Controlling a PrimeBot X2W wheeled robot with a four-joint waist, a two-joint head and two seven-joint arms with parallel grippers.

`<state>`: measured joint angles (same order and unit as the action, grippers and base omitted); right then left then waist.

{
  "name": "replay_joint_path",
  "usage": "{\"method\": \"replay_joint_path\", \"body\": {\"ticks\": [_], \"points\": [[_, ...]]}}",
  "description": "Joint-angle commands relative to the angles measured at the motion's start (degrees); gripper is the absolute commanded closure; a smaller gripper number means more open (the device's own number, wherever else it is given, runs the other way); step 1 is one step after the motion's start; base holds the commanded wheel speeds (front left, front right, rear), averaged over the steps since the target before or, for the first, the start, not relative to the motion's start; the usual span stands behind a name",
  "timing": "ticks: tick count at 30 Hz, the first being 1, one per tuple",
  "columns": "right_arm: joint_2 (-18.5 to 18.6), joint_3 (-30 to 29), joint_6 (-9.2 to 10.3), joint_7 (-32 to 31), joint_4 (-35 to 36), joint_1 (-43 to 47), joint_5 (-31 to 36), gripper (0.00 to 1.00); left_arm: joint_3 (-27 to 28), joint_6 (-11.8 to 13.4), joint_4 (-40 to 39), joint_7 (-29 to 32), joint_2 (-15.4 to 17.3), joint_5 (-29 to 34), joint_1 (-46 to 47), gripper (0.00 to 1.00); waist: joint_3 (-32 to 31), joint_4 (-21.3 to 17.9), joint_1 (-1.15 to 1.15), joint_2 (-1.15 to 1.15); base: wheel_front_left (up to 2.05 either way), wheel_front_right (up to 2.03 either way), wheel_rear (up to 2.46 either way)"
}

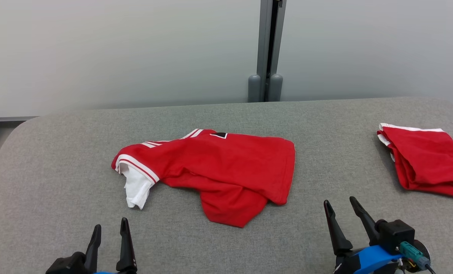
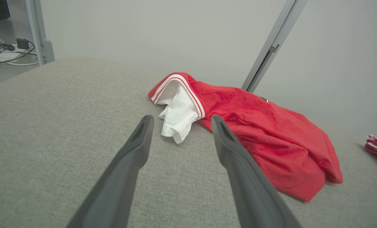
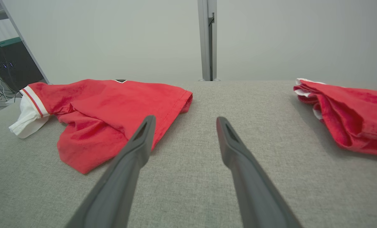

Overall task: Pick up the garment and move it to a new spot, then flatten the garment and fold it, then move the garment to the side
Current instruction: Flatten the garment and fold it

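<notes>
lying rumpled, seemingly a shirt, the garment [image 1: 226, 167] is untouched; left gripper [image 1: 110, 223] and right gripper [image 1: 339, 199] gape empty.

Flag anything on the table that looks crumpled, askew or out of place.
The red shirt mid-table lies rumpled: its near edge is bunched and white fabric spills from the striped sleeve. The red garment at the right looks folded.
</notes>
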<state>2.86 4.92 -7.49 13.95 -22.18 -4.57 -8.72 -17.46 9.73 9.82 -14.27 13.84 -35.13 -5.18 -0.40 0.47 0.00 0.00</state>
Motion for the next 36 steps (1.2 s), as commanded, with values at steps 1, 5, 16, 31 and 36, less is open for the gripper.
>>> {"method": "replay_joint_path", "body": {"ticks": [1,5,16,31,36], "points": [[0.1,-0.1,-0.01,0.2,0.0,-0.3,0.5,0.00,-0.1,0.2,-0.1,0.0,0.2,-0.1,-0.3,0.00,0.1,0.2,0.00,0.00,0.00,0.00,0.00],[0.1,0.1,-0.01,-0.8,-0.1,-1.4,2.4,0.00,-0.4,0.3,-0.3,0.1,0.1,0.1,0.5,0.00,1.2,0.9,0.00,0.00,0.00,0.00,0.00],[0.1,3.3,-0.01,-4.7,-12.8,-10.1,7.3,0.00,-0.9,-0.7,0.8,-0.2,-0.8,0.4,3.8,0.00,5.8,5.1,0.00,0.00,0.00,0.00,0.00],[0.1,2.9,-0.01,0.2,-26.1,-19.5,8.2,0.55,-0.3,-1.7,2.6,-0.8,-2.1,1.0,5.9,0.00,9.0,8.3,0.00,0.00,0.00,0.00,0.00],[0.1,3.3,-0.01,1.0,-25.3,-20.3,7.6,1.00,0.0,-2.0,2.8,-0.9,-2.2,1.2,6.1,0.00,9.2,7.7,0.00,0.00,0.00,0.00,0.00]]}}
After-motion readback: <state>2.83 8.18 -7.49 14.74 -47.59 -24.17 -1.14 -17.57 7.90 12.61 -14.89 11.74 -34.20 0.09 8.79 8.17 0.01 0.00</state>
